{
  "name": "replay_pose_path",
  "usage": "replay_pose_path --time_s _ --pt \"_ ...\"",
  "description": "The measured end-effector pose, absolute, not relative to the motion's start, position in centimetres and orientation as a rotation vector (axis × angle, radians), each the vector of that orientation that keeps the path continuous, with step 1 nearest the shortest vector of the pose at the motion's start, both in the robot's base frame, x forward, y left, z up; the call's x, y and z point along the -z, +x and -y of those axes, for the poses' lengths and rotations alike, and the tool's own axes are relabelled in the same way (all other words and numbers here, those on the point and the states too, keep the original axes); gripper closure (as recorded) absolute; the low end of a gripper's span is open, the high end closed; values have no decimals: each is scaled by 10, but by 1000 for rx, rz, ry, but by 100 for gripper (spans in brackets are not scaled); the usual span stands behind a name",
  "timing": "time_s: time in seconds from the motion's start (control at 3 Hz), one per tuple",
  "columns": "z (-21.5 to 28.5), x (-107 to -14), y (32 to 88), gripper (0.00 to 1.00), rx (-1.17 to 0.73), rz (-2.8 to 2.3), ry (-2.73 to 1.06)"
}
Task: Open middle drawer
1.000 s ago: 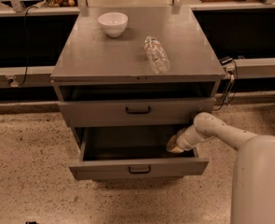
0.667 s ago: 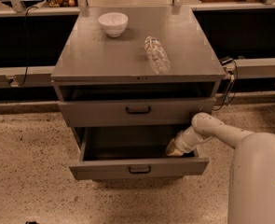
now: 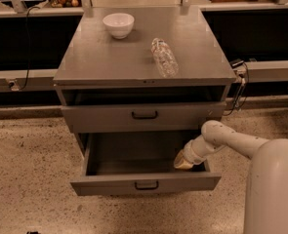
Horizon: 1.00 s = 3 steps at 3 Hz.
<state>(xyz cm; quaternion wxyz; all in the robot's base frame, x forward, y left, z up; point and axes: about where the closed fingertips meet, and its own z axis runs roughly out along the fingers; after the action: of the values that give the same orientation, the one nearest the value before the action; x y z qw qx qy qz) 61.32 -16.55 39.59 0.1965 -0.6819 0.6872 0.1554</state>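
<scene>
gripper | inside middle drawer, right front corner, end unclear | arm cut off bottom-right

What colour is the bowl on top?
The bowl is white, camera view; the gripper sits in the open middle drawer.

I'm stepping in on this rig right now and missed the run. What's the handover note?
Gripper: down inside the middle drawer, at its right end, just behind the front panel.
Middle drawer: pulled well out of the cabinet; the drawer above it is pushed in.
Done: the drawer is open.
Left: probably pulling the drawer a little further out, then lifting the gripper clear without catching the drawer above.
</scene>
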Motion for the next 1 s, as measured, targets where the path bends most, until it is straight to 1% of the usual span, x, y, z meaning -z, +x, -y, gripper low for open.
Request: replay_pose_path --time_s 0.33,0.67,1.0 --pt "154 -423 574 100 -493 -1852 -1901" --pt "152 -423 572 100 -492 -1850 -1897" --pt "148 -414 569 100 -536 -1837 -1920"
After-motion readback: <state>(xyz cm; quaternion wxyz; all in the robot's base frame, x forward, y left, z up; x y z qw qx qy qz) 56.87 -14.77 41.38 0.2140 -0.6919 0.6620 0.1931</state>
